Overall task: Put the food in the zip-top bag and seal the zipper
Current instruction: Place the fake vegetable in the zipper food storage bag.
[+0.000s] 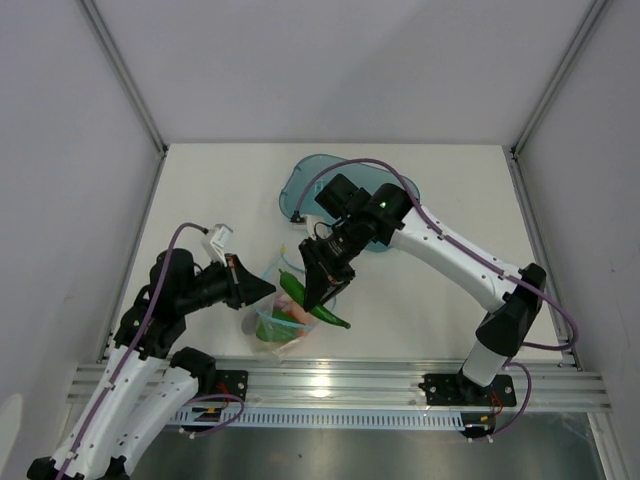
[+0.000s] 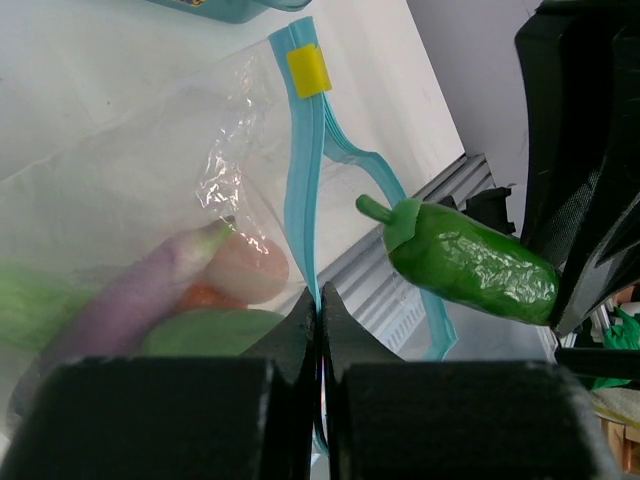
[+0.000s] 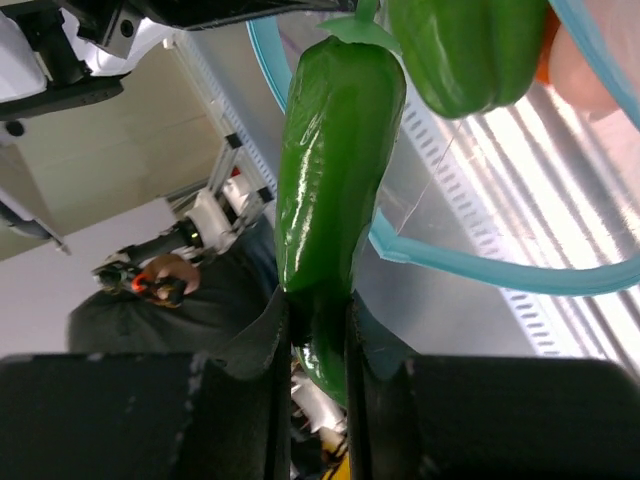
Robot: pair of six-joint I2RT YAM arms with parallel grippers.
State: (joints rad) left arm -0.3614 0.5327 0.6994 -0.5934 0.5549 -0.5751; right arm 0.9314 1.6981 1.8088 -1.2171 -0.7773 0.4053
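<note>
Seen from above, the left claw (image 1: 266, 290) is pinching one lip of the zip-top bag (image 1: 283, 330), which is hanging open near the front edge of the worktop (image 1: 420, 300). The right claw (image 1: 318, 292) is holding the dark green long vegetable (image 1: 322, 308) over the bag's mouth. The teal tub (image 1: 330, 180) is sitting well behind.

At the left wrist, the claw's fingertips (image 2: 298, 330) are clenched on the zipper (image 2: 300, 190), below its yellow tab (image 2: 308, 70). The eggplant (image 2: 140, 295) and the egg (image 2: 248, 268) are showing through the film.

At the right wrist, the claw is grasping the vegetable around its middle, stem pointing toward the bag, with the green bell pepper (image 3: 470, 50) lying just beyond the stem.

The vegetable is looking light, hard and glossy, so it may slip from so narrow a hold. The bag is looking limp, and its stiffer teal strip seems the place to take it.
</note>
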